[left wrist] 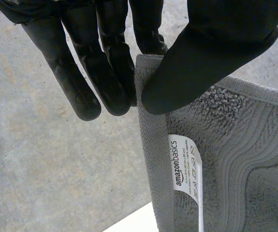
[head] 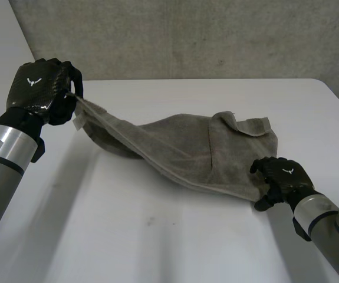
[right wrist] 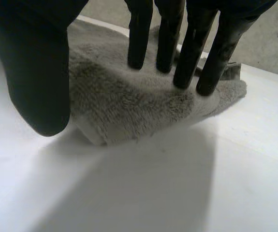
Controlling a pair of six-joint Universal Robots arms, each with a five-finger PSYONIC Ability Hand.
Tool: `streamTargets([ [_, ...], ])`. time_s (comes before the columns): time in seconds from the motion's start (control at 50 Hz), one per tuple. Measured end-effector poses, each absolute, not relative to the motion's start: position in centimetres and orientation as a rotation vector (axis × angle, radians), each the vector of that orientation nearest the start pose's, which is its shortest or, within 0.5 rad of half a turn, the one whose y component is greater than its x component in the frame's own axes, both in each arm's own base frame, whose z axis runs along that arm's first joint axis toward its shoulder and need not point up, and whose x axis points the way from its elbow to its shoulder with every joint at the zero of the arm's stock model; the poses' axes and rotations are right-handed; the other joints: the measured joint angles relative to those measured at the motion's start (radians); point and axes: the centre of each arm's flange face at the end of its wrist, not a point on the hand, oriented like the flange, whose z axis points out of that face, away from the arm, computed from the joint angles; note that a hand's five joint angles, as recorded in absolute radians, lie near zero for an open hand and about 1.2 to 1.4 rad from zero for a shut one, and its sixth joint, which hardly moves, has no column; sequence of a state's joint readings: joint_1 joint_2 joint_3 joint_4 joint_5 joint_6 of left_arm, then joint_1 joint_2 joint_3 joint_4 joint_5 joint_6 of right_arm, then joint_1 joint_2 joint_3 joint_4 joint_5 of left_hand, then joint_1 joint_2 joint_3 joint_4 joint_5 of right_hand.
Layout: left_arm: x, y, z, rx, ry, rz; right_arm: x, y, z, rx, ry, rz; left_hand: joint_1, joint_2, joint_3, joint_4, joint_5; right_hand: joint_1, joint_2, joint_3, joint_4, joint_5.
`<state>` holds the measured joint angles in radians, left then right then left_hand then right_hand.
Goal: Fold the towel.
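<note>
Head view: grey towel (head: 193,153) lies bunched on the white table (head: 157,242), one corner lifted. Left hand (head: 39,88) pinches that corner, thumb against fingers. Right hand (head: 284,177) presses straight fingers on the near right edge, not gripping. Best to carry the pinched corner across with the edge taut, so the corners meet.

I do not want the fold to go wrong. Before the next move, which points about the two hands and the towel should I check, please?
1. Left hand pinches a corner of the towel, beside the label: ok.
2. Right hand has a firm hold at the towel's near right end: cannot tell.
3. Pinched corner is lifted off the table: ok.
4. Towel is spread flat: not ok; its middle is bunched and a flap is turned over at the far right.
5. Whole towel lies within the table's edges: ok.
</note>
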<state>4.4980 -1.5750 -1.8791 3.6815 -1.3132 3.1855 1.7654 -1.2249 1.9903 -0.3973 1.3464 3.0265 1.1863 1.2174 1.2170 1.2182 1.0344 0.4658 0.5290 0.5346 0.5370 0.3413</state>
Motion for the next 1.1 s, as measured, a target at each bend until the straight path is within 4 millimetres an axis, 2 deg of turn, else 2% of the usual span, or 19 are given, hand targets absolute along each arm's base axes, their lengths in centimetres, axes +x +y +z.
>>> streamTargets([
  [0.06,-21.7,-27.0,26.7,0.621,2.08,-2.661,20.5,-26.4,11.8,-0.554,2.338,-1.675,0.0,0.0,0.0,0.0,0.0,0.203,0.237,0.227,0.225,0.217],
  [0.08,-21.7,-27.0,26.7,0.621,2.08,-2.66,20.5,-26.9,11.8,-0.552,2.335,-1.702,0.0,0.0,0.0,0.0,0.0,0.403,0.493,0.48,0.464,0.451],
  [0.18,-21.6,-26.9,26.7,0.622,2.081,-2.66,20.2,-28.5,13.1,-0.537,2.31,-1.834,0.0,0.0,0.0,0.0,0.0,0.51,0.649,0.646,0.651,0.627],
  [0.22,-21.6,-26.9,26.7,0.623,2.08,-2.662,20.2,-29.2,15.6,-0.547,2.257,-1.95,0.0,0.0,0.0,0.0,0.0,0.51,0.649,0.647,0.653,0.628],
  [0.24,-21.6,-26.9,26.7,0.623,2.08,-2.662,20.2,-29.2,15.6,-0.547,2.257,-1.95,0.0,0.0,0.0,0.0,0.0,0.51,0.649,0.647,0.653,0.628],
  [0.26,-21.6,-26.8,26.8,0.623,2.077,-2.664,20.2,-29.3,16.7,-0.555,2.233,-1.991,0.0,0.0,0.0,0.0,0.0,0.51,0.649,0.648,0.653,0.628],
  [0.28,-21.6,-26.7,27.0,0.622,2.072,-2.668,20.2,-29.3,19.7,-0.583,2.167,-2.095,0.0,0.0,0.0,0.0,0.0,0.51,0.649,0.648,0.653,0.628],
  [0.34,-21.4,-26.4,27.7,0.616,2.048,-2.683,20.1,-28.5,24.9,-0.666,2.067,-2.232,0.0,0.0,0.0,0.0,0.0,0.51,0.649,0.648,0.653,0.629],
  [0.38,-21.3,-26.2,28.0,0.614,2.038,-2.69,20.1,-28.1,26.3,-0.699,2.047,-2.258,0.0,0.0,0.0,0.0,0.0,0.51,0.649,0.647,0.653,0.629],
  [0.4,-21.1,-25.9,28.9,0.609,2.007,-2.709,20.1,-27.0,29.4,-0.788,2.008,-2.302,0.0,0.0,0.0,0.0,0.0,0.51,0.649,0.647,0.654,0.629],
  [0.52,-20.4,-24.3,32.7,0.588,1.879,-2.784,19.8,-24.1,35.4,-1.056,2.013,-2.291,0.0,0.0,0.0,0.0,0.0,0.51,0.649,0.648,0.656,0.632],
  [0.6,-20.0,-23.3,34.6,0.574,1.837,-2.812,19.5,-22.8,37.8,-1.232,2.068,-2.234,0.0,0.0,0.0,0.0,0.0,0.51,0.649,0.648,0.657,0.633],
  [0.76,-20.0,-22.8,35.0,0.58,1.927,-2.767,19.6,-23.3,36.2,-1.484,2.213,-1.976,0.0,0.0,0.0,0.0,0.0,0.51,0.649,0.648,0.657,0.636],
  [0.84,-20.5,-24.8,31.2,0.596,2.155,-2.603,20.8,-24.7,31.8,-1.635,2.295,-1.73,0.0,0.0,0.0,0.0,0.0,0.51,0.649,0.648,0.657,0.636],
  [0.94,-21.2,-28.2,26.9,0.627,2.332,-2.419,22.0,-27.0,28.1,-1.746,2.349,-1.622,0.0,0.0,0.0,0.0,0.0,0.51,0.649,0.648,0.657,0.636],
  [0.96,-21.5,-29.3,25.9,0.646,2.347,-2.381,22.5,-28.3,27.2,-1.767,2.357,-1.646,0.0,0.0,0.0,0.0,0.0,0.51,0.649,0.648,0.657,0.636],
  [1.02,-21.8,-30.3,25.5,0.67,2.336,-2.365,22.7,-29.0,27.0,-1.773,2.356,-1.671,0.0,0.0,0.0,0.0,0.0,0.51,0.649,0.648,0.657,0.636],
  [1.06,-22.4,-32.2,25.4,0.72,2.279,-2.361,23.7,-31.7,27.2,-1.748,2.313,-1.875,0.0,0.0,0.0,0.0,0.0,0.51,0.649,0.648,0.657,0.636],
  [1.1,-23.0,-33.8,26.8,0.746,2.174,-2.414,24.7,-33.8,29.1,-1.674,2.206,-2.158,0.0,0.0,0.0,0.0,0.0,0.51,0.649,0.649,0.657,0.636],
])
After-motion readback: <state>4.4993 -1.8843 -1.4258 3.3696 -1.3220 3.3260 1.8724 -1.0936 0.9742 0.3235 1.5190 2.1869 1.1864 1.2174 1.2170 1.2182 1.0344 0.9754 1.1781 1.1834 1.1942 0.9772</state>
